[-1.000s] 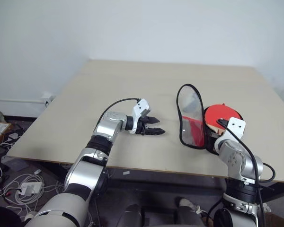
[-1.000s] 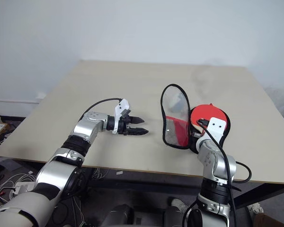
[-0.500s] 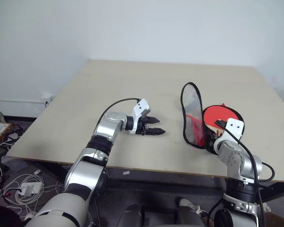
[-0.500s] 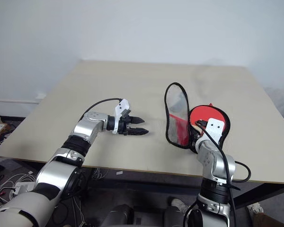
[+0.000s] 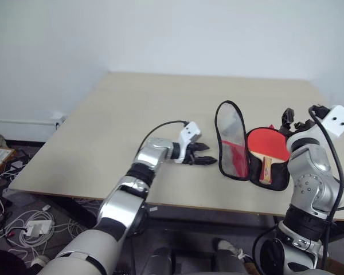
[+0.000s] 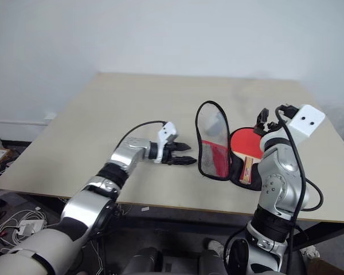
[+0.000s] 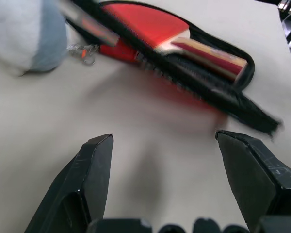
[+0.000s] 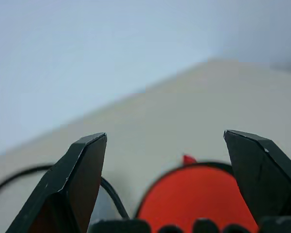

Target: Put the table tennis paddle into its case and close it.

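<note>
The left gripper (image 5: 204, 154) hovers over the table (image 5: 132, 114), jaws wide and empty, pointing at the case (image 5: 232, 143). The case lies open, its flap standing upright. The table tennis paddle (image 5: 268, 148) lies flat in the lower half, long axis running front to back, handle toward the near table edge. The right gripper (image 5: 292, 117) is raised above it, jaws wide, empty.

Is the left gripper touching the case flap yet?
Apart. In the left eye view, bare table shows between the left gripper and the upright flap of the case; the left wrist view shows its open fingers short of the case too.
</note>
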Motion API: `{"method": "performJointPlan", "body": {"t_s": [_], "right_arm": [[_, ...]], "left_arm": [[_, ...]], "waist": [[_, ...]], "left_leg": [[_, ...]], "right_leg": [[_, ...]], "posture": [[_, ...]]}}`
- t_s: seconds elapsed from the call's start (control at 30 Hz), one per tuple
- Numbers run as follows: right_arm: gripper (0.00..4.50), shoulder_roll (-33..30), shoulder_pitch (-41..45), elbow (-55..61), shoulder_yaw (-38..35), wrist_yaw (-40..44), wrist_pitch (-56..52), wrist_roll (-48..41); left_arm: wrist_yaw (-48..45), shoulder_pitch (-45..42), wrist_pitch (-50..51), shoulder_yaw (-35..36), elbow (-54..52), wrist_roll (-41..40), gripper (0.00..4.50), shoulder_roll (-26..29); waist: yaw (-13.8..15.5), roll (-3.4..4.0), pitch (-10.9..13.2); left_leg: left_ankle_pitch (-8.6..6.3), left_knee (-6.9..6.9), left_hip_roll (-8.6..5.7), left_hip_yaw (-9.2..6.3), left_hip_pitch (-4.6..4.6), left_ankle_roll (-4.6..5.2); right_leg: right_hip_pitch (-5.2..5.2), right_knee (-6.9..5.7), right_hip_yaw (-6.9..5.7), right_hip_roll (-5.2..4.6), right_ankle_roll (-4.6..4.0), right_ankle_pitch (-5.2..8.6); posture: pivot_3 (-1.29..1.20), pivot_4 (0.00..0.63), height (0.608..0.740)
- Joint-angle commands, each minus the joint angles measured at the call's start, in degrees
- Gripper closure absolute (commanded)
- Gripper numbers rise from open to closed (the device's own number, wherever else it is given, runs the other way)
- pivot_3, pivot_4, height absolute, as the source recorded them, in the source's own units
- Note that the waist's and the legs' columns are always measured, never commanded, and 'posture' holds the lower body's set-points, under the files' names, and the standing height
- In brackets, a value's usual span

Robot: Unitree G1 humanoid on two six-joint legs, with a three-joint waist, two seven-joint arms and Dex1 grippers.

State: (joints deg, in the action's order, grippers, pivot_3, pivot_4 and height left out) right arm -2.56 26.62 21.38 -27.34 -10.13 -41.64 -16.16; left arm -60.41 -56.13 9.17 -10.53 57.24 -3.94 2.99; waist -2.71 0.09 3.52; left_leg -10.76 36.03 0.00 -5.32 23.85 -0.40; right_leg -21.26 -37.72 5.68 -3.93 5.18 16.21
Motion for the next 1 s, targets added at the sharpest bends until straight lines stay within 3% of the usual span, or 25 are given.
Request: {"method": "performJointPlan", "body": {"t_s": [0.03, 0.27, 0.43, 0.6, 1.0], "right_arm": [[0.31, -0.87, 0.79, 0.85, -2.01, -0.37, 2.89, -2.18], [0.31, -1.70, 1.31, 0.90, -4.47, -2.59, 5.87, -3.67], [0.31, -3.02, 0.71, 0.54, -3.54, -3.78, 5.29, -2.86], [0.31, -3.33, -2.38, -1.29, -1.11, -3.96, 3.80, -1.38], [0.31, -5.12, -5.08, -10.43, 15.06, 3.53, -4.40, 0.78]], "left_arm": [[7.22, -5.76, -3.48, 0.42, 4.79, 1.96, 0.92, -5.33], [8.71, -10.56, -5.61, 0.35, 8.45, 2.09, 0.92, -19.24], [7.40, -8.50, -4.77, -0.58, 6.42, 1.58, 0.92, -20.59], [2.83, -3.99, 1.31, 0.61, -0.36, -1.28, 0.92, -14.36], [-4.85, 5.86, 15.19, 5.05, -19.48, -4.74, 0.92, 11.54]], "waist": [[0.00, 0.00, 0.00], [-0.49, 0.16, 0.01], [-0.26, 0.20, 0.01], [-0.23, 0.20, 0.01], [-2.12, 0.31, -0.02]], "left_leg": [[0.00, 0.00, 0.00, 0.00, 0.01, 0.00], [0.00, -0.14, 0.02, 0.15, -0.04, 0.01], [0.01, -0.15, -0.01, 0.14, -0.04, 0.02], [0.01, -0.11, -0.06, 0.14, -0.02, 0.02], [0.02, -0.24, 0.03, 0.12, -0.16, 0.04]], "right_leg": [[-0.01, 0.00, 0.00, 0.00, 0.00, 0.00], [-0.17, 0.03, 0.21, 0.06, -0.01, 0.00], [-0.14, 0.03, 0.23, 0.06, -0.01, 0.01], [-0.11, 0.05, 0.25, 0.02, 0.00, 0.01], [-0.09, -0.02, 0.35, 0.13, -0.07, -0.03]], "posture": [[0.00, 0.000, 0.740], [0.00, 0.000, 0.740], [0.00, 0.000, 0.740], [0.00, 0.000, 0.740], [0.00, 0.000, 0.740]]}}
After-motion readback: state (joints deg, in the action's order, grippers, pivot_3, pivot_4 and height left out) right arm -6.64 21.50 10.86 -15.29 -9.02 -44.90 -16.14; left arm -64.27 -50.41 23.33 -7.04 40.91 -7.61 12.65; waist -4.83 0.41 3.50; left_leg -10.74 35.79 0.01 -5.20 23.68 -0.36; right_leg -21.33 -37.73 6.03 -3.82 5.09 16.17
